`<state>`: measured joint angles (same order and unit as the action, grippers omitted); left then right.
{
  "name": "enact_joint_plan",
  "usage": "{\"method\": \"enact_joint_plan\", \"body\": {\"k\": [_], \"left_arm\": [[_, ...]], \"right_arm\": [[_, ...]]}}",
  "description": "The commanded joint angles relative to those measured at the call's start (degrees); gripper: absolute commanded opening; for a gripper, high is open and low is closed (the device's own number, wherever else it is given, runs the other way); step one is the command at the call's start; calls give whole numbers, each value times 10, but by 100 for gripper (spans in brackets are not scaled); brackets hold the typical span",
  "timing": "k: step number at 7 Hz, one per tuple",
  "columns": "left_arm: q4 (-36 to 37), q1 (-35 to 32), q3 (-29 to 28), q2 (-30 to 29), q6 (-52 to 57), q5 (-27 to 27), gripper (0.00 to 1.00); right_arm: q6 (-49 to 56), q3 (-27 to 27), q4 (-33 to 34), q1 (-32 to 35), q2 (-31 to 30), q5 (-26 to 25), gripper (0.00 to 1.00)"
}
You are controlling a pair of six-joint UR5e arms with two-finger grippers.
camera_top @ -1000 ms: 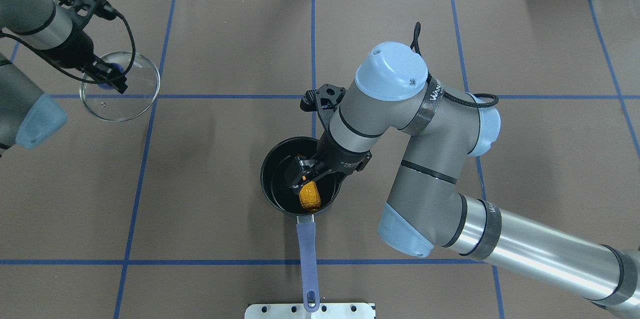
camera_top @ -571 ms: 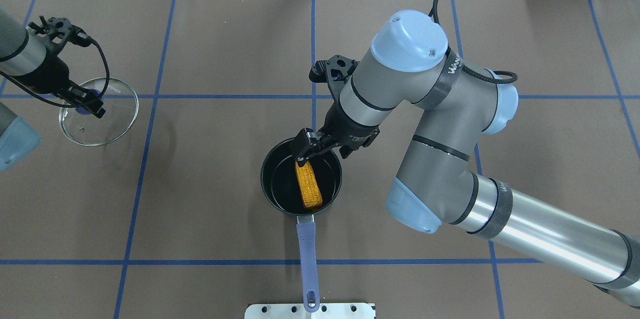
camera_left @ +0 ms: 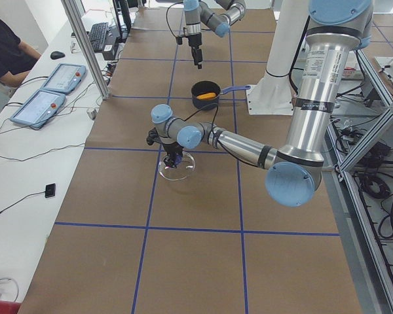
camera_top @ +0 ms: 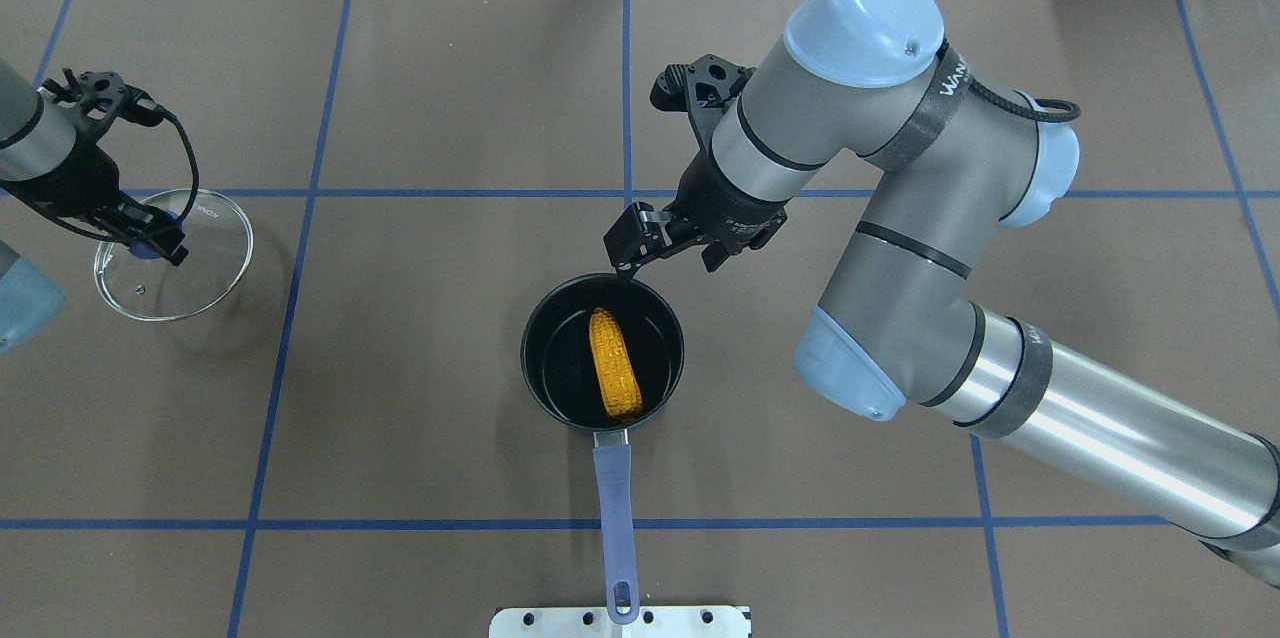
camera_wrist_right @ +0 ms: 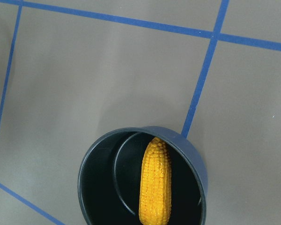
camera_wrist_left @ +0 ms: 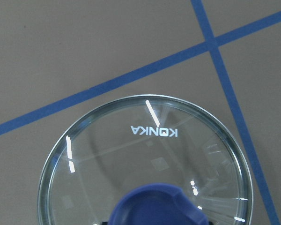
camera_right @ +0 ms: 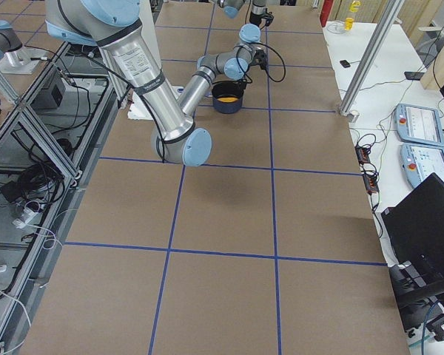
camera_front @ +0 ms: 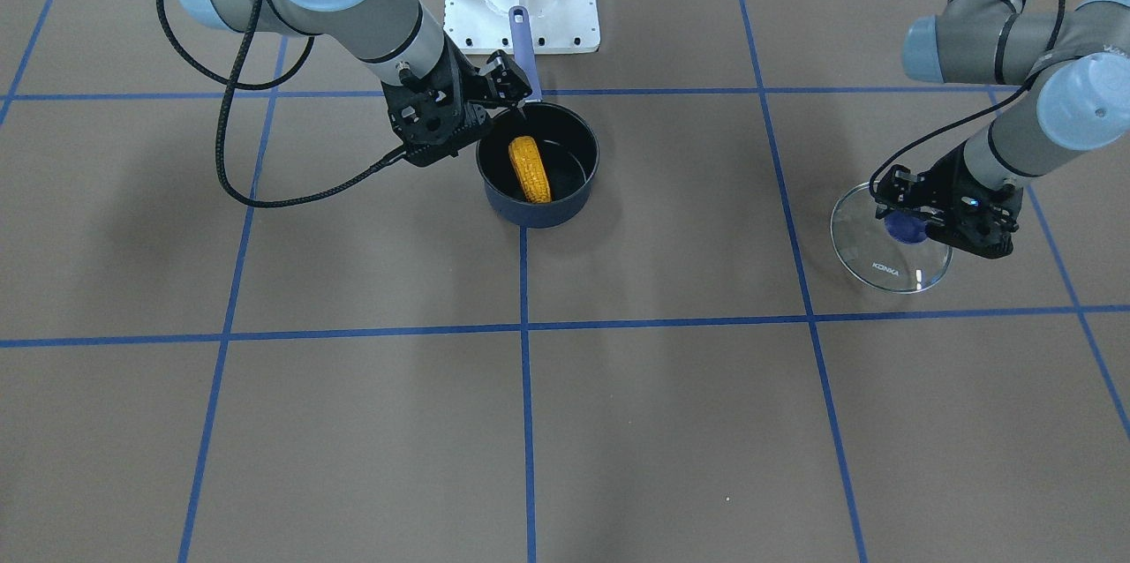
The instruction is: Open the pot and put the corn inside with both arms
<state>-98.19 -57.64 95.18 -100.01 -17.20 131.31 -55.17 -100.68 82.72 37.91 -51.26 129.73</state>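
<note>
The dark blue pot [camera_top: 556, 373] stands open at the table's middle, its handle [camera_top: 612, 498] pointing toward the robot. The yellow corn [camera_top: 614, 378] lies inside it, also seen in the front view [camera_front: 530, 168] and the right wrist view [camera_wrist_right: 155, 183]. My right gripper [camera_top: 628, 253] is open and empty, just above and beyond the pot's far rim. My left gripper [camera_top: 160, 243] is shut on the blue knob [camera_wrist_left: 154, 206] of the glass lid [camera_top: 190, 273], far to the left, low over the table. I cannot tell whether the lid touches the table.
The white robot base plate [camera_top: 620, 621] sits at the near edge by the handle's end. Blue tape lines [camera_top: 450, 193] cross the brown table cover. Tablets and cables lie on a side desk [camera_left: 46, 98].
My right gripper drew up and back from the pot; the corn now lies flat inside. My left arm carried the lid farther left.
</note>
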Motion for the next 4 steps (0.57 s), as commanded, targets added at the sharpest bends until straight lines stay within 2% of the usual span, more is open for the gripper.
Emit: {"method": "enact_joint_plan", "body": {"k": [1, 4], "left_arm": [[0, 2, -7, 0, 0, 17, 67], [-1, 2, -21, -5, 0, 32, 72]], "right_arm": [[0, 1, 1, 1, -2, 0, 100], [4, 3, 2, 2, -4, -1, 100]]}}
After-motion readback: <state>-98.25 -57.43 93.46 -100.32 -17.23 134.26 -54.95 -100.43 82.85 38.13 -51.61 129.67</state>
